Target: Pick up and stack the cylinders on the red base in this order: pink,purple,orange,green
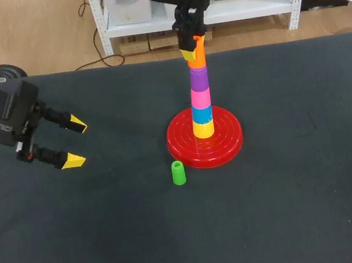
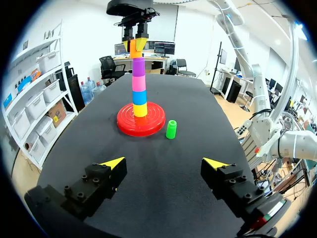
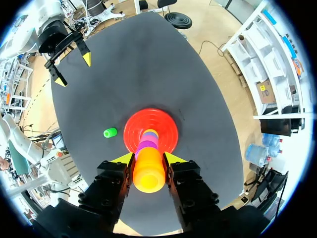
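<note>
A red base (image 1: 225, 146) stands mid-table with a stack on its post: yellow, blue, pink (image 1: 200, 96), then purple (image 1: 198, 77). My right gripper (image 1: 191, 47) comes down from above and is shut on the orange cylinder (image 1: 199, 57), which sits on top of the purple one. From the right wrist, the orange cylinder (image 3: 149, 169) fills the gap between the fingers, with the base (image 3: 163, 124) below. The green cylinder (image 1: 178, 173) stands upright on the table just in front of the base's left edge. My left gripper (image 1: 71, 142) hangs open at the far left, holding nothing.
The dark table (image 1: 301, 206) stretches wide around the base. In the left wrist view the green cylinder (image 2: 171, 129) stands ahead of the open left gripper (image 2: 166, 163), beside the base (image 2: 126, 121).
</note>
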`<state>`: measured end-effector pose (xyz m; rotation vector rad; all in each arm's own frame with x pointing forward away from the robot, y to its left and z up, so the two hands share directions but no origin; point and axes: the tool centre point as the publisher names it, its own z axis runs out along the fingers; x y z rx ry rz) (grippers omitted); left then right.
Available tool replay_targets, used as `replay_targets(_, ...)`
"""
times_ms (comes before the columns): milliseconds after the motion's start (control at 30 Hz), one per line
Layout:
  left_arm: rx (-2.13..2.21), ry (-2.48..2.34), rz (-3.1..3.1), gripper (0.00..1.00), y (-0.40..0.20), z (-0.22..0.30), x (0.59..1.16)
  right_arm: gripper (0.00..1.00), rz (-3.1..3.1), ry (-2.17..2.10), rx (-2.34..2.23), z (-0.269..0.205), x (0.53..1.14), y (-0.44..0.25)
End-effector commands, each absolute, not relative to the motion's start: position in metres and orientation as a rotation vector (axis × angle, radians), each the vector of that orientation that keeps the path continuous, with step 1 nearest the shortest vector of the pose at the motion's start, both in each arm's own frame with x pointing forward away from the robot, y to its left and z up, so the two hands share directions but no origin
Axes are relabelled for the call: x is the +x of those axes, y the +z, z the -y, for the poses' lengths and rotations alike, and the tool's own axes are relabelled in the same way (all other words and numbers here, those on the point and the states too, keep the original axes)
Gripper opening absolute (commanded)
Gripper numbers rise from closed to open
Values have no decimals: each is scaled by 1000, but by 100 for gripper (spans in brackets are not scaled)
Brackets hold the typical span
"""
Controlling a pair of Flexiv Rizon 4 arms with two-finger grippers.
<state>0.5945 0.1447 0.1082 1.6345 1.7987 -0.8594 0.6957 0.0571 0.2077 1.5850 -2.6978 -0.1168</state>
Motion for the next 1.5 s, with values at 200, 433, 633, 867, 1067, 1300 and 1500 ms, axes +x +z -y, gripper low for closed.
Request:
replay_targets(200, 1634, -859, -1794, 100, 107, -145, 594, 0, 2694, -90, 1576, -55, 691, 201)
replay_targets(433, 1634, -859, -1794, 100, 107, -145, 594, 0, 2716, -57, 1564, -50, 690, 202)
replay_targets(633, 1634, -859, -1794, 100, 107, -145, 594, 0, 2728, -48, 1566, -50, 688, 203)
replay_targets(867, 1634, -859, -1794, 100, 107, -145, 594, 0, 2740, -42, 1567, -48, 687, 203)
replay_targets(1067, 1634, -859, -1794, 100, 107, -145, 594, 0, 2753, -39, 1568, -47, 687, 203)
replay_targets(1300, 1634, -859, -1794, 100, 107, -145, 594, 0, 2754, -43, 1572, -47, 687, 203)
replay_targets(1500, 1634, -859, -1794, 100, 107, -145, 594, 0, 2753, -43, 1582, -49, 687, 201)
